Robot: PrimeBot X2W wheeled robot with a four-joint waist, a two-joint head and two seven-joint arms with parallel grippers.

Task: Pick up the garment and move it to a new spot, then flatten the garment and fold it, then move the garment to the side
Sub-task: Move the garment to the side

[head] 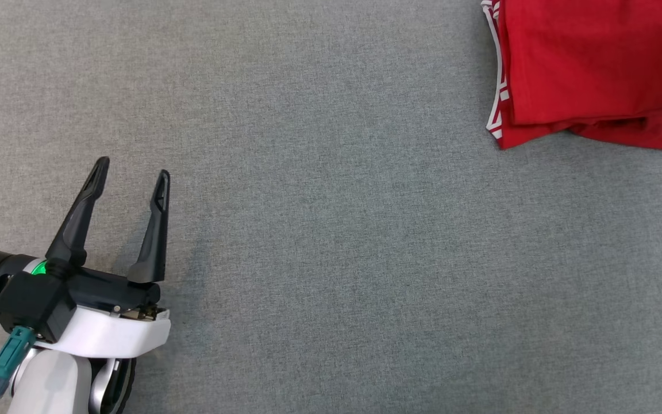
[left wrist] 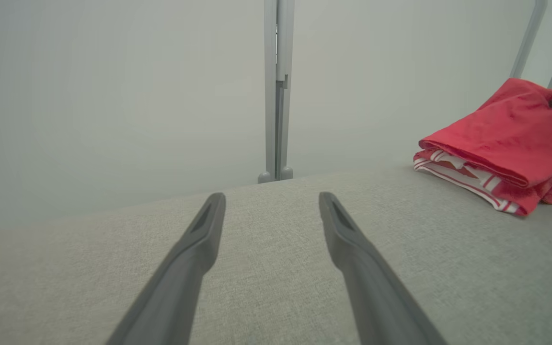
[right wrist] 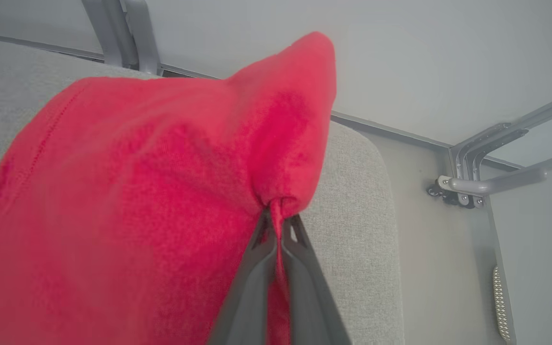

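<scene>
The garment (head: pixel 589 63) is red cloth with white-striped trim, folded in layers at the far right of the grey table. In the right wrist view my right gripper (right wrist: pixel 280 219) is shut on a pinched fold of the garment (right wrist: pixel 161 201), which bunches up into a peak above the fingertips. In the left wrist view the garment (left wrist: pixel 501 143) lies to the right, with a dark fingertip touching its raised top corner. My left gripper (head: pixel 133 172) is open above bare table at the lower left, far from the garment, and its fingers (left wrist: pixel 199 239) hold nothing.
The grey fabric table (head: pixel 319 230) spreads wide between the left gripper and the garment. A grey metal frame post (left wrist: pixel 277 91) stands behind the table's far edge. The table's rounded corner (right wrist: pixel 376 158) and a frame bracket (right wrist: pixel 467 187) lie right of the right gripper.
</scene>
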